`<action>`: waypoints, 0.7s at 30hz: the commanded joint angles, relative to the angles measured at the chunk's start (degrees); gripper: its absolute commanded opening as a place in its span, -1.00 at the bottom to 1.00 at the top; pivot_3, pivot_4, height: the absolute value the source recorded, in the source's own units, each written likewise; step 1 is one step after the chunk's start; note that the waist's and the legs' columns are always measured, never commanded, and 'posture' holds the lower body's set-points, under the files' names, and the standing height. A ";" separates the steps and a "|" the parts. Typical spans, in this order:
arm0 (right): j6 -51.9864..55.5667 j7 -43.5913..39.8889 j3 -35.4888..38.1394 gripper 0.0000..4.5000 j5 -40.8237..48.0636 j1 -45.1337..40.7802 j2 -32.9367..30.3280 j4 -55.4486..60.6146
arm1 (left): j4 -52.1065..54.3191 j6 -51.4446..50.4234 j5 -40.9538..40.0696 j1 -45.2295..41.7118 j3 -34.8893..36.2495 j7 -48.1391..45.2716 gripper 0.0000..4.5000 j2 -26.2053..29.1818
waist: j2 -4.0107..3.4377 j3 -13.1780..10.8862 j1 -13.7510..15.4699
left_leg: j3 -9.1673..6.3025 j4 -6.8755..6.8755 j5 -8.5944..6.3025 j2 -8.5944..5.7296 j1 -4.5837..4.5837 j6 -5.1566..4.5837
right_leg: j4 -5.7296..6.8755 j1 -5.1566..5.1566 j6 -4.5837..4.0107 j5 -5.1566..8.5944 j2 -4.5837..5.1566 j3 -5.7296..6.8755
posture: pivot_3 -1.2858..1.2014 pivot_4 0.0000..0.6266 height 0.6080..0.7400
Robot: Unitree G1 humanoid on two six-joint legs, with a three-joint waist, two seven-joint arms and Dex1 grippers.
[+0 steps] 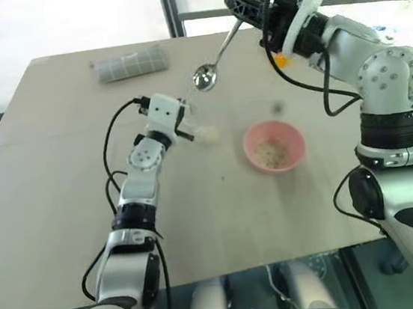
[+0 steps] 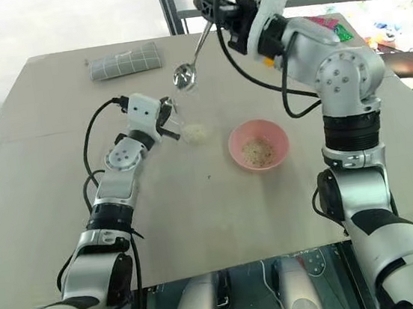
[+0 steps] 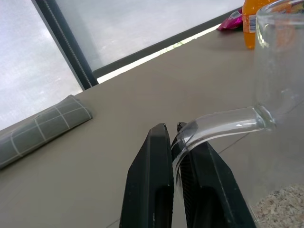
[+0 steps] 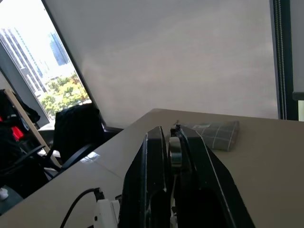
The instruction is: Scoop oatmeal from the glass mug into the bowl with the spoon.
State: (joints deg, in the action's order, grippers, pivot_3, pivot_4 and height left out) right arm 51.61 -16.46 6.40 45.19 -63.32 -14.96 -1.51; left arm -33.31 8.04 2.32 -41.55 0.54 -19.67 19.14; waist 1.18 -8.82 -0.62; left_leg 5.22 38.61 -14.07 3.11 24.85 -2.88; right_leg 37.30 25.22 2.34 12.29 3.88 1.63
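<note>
My left gripper [image 3: 173, 130] is shut on the thin handle of the glass mug [image 3: 278, 71], left of the table's middle. The clear mug [image 1: 202, 129] holds a clump of pale oatmeal [image 1: 208, 133] at its bottom. My right gripper [image 1: 239, 5] is raised over the far side of the table, shut on the handle end of the spoon [image 1: 214, 59]. The spoon slants down, and its shiny oval head [image 1: 204, 77] hangs in the air just beyond the mug. The pink bowl [image 1: 246, 148] stands to the right of the mug with some oatmeal [image 1: 272, 152] in it.
A folded grey checked cloth [image 1: 130, 63] lies at the far left of the table. An orange bottle [image 3: 254, 21] and a pink packet [image 3: 231, 20] stand near the far right edge. Windows lie beyond the table's far edge.
</note>
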 commanded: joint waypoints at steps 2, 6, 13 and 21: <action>-4.31 -3.49 -5.36 -1.00 -7.35 3.75 -2.66 3.04 | -2.55 3.79 -0.39 -3.80 -1.04 -2.32 -0.95 -1.07 | 0.00 0.00 0.06 | -0.01 0.00 0.00 -0.02 0.02 0.00 | -0.03 -0.01 0.00 0.00 0.02 0.01 | 0.03 -0.52 1.00; -8.40 -5.84 -10.09 -1.00 -13.37 5.47 -3.00 2.88 | -3.49 5.83 -0.02 -5.04 -2.57 -4.61 -0.95 -1.82 | 0.00 -0.01 -0.09 | 0.00 0.00 0.04 -0.03 0.02 0.07 | -0.03 0.00 0.01 0.00 0.02 0.01 | 0.03 -0.52 1.00; -10.15 -7.22 -12.83 -1.00 -18.33 6.57 -0.13 0.99 | -4.98 9.58 2.60 -6.48 -5.80 -5.68 -0.95 -2.73 | 0.00 -0.01 -0.14 | -0.02 -0.03 0.06 0.01 0.00 0.11 | 0.06 0.05 0.00 0.00 -0.05 0.02 | 0.03 -0.52 1.00; -6.01 -7.54 -12.90 -1.00 -18.97 10.70 2.35 2.10 | -6.29 11.18 3.59 -7.23 -6.36 -5.20 -0.95 -2.95 | 0.00 -0.01 -0.02 | -0.02 -0.02 0.12 0.00 0.01 0.20 | 0.04 0.03 0.00 0.00 -0.04 0.01 | 0.03 -0.52 1.00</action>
State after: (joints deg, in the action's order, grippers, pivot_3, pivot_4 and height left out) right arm 46.23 -23.36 -6.95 26.28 -52.58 -12.88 -2.15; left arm -40.52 17.55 5.62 -47.06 -5.60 -24.85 16.42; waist 1.18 -8.83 -0.64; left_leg 5.21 38.59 -13.94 3.11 24.86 -2.67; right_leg 37.33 25.25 2.34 12.29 3.84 1.64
